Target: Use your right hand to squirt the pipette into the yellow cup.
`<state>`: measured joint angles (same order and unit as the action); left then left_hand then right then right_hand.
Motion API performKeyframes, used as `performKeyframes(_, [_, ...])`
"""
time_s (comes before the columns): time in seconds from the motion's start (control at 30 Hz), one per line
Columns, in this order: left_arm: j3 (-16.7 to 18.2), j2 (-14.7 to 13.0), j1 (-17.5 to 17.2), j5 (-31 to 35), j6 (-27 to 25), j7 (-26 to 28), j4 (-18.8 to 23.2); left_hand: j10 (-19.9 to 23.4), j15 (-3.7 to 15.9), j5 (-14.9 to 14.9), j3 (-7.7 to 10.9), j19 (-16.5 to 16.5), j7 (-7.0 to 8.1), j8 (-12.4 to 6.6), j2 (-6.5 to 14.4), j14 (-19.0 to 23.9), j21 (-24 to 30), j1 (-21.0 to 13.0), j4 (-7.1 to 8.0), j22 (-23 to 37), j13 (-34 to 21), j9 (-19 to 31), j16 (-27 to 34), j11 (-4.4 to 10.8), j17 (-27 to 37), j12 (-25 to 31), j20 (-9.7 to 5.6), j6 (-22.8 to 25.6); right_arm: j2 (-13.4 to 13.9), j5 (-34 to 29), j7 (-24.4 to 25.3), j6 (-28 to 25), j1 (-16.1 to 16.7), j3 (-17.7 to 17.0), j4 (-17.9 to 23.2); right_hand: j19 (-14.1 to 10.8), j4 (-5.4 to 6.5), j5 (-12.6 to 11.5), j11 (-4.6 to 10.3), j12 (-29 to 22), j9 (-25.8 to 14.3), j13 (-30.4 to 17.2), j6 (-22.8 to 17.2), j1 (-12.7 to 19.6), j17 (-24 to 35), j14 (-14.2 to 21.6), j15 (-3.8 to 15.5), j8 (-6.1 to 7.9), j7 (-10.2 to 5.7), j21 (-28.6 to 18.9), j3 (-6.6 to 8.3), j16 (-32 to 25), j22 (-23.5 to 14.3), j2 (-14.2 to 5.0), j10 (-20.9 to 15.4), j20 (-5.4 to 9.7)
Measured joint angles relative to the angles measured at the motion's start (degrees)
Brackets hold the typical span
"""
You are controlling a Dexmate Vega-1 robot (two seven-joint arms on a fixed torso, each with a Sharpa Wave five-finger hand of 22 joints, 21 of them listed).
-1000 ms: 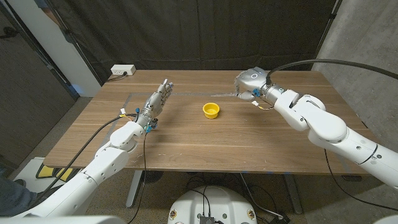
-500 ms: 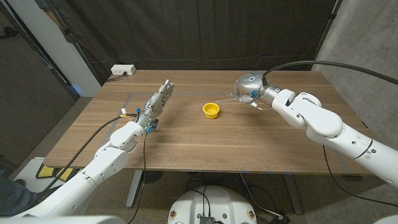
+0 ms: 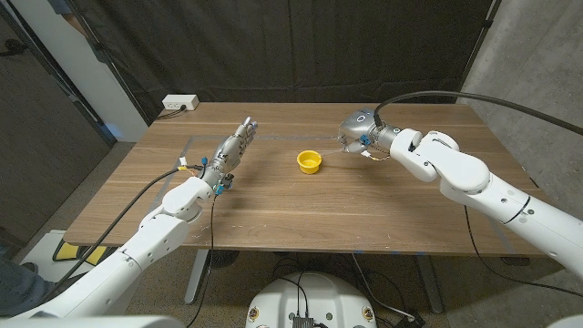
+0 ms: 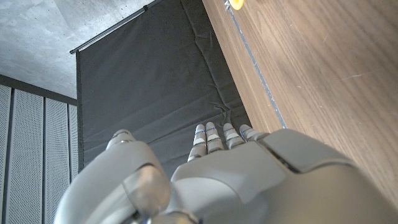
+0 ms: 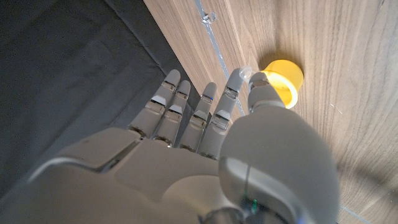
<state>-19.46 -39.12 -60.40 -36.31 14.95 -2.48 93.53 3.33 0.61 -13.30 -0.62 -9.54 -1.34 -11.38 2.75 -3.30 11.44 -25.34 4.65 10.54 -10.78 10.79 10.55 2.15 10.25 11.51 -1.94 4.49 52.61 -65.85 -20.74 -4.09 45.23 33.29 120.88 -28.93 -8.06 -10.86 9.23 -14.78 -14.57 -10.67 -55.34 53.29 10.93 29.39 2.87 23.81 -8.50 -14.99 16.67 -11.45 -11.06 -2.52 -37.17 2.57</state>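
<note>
Now the right hand (image 3: pixel 357 135) has been brought nearer to the yellow cup (image 3: pixel 310 161), which sits mid-desk (image 3: pixel 301 205). A clear pipette (image 5: pixel 244 71) tip seems to be pinched between thumb and fingers (image 5: pixel 205 106), beside the cup's rim, though the grip is partly hidden. The squirt appears close. The left hand (image 3: pixel 230 149) is kept well apart from the cup, fingers straight and together.

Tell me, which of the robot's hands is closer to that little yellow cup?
The right hand. It hovers just beside the yellow cup, on the robot's right and slightly behind it. The left hand stands farther off on the cup's other side, fingers outstretched.
</note>
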Motion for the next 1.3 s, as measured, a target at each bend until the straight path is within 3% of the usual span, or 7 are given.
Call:
performKeyframes(0.5, [-0.12, 0.26, 0.54, -0.12, -0.12, -0.19, -1.07, 0.0, 0.0, 0.0, -0.24, 0.0, 0.0, 0.0, 0.0, 0.0, 0.0, 0.0, -0.24, 0.0, 0.0, 0.0, 0.0, 0.0, 0.0, 0.0, 0.0, 0.0, -1.29, -0.75, -1.67, 1.49, -1.93, 1.38, -1.01, 0.0, 0.0, 0.0, 0.0, 0.41, 0.01, 0.0, -0.04, 0.0, -0.01, 0.0, 0.0, 0.0, -0.04, 0.0, 0.0, 0.23, 0.0, 0.0, 0.0, 0.0])
performKeyframes(0.7, [-0.11, 0.33, 0.55, -0.38, -0.14, -0.2, -1.27, 0.0, 0.0, 0.0, -0.24, 0.0, 0.0, 0.0, 0.0, 0.0, 0.01, 0.0, -0.24, 0.0, 0.0, 0.0, 0.0, 0.0, 0.0, 0.0, 0.0, 0.01, -1.58, -0.76, -1.77, 1.86, -2.43, 1.72, -1.4, -0.32, 0.0, 0.0, 0.76, 0.41, 0.01, 0.0, -0.78, 0.63, -0.01, 0.21, -0.21, 0.02, -0.13, 0.0, 0.0, 0.23, 0.0, -0.17, -0.78, 0.32])
performKeyframes(1.3, [-0.16, 0.41, 1.07, -0.51, -0.73, -0.34, -1.54, -0.14, 0.0, 0.0, -0.23, 0.0, 0.0, 0.0, 0.67, 0.01, 0.01, -0.67, -0.23, 0.0, 0.0, -0.01, 0.01, 0.14, 0.0, 0.0, 0.0, 0.01, -1.98, -0.07, -0.74, 3.36, -3.5, 2.35, -3.06, -0.52, -0.17, 0.0, 1.85, 0.41, -0.58, 0.0, -3.24, 1.21, 0.15, 0.71, -0.11, 1.46, -1.34, 0.0, 0.17, 0.22, 0.0, -0.29, -1.88, 0.09])
